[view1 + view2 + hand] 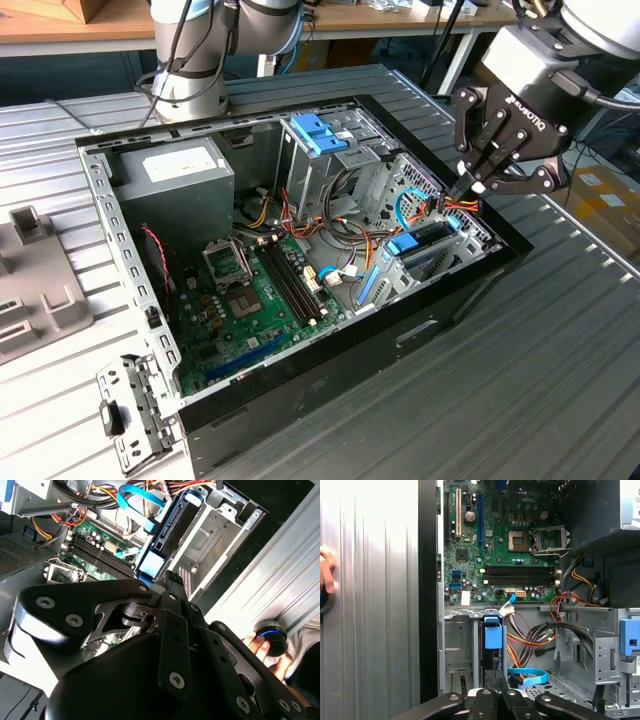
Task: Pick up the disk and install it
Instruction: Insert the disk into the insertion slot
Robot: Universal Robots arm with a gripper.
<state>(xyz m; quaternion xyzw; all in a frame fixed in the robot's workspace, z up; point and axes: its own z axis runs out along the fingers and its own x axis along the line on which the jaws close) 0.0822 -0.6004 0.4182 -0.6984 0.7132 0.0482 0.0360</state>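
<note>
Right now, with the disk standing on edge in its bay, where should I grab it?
Pinch the disk by its exposed upper edge, across its thickness, coming down through the computer case's open side. It stands on edge between metal bay walls, which likely block other approaches.

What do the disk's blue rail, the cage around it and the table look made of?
On the disk, the blue rail looks like moulded plastic: even matte colour, rounded tab. The cage is probably bare sheet steel: dull grey, punched holes, folded edges. The table is ribbed metal with a brushed sheen, perhaps aluminium; the look leaves that open.
</note>
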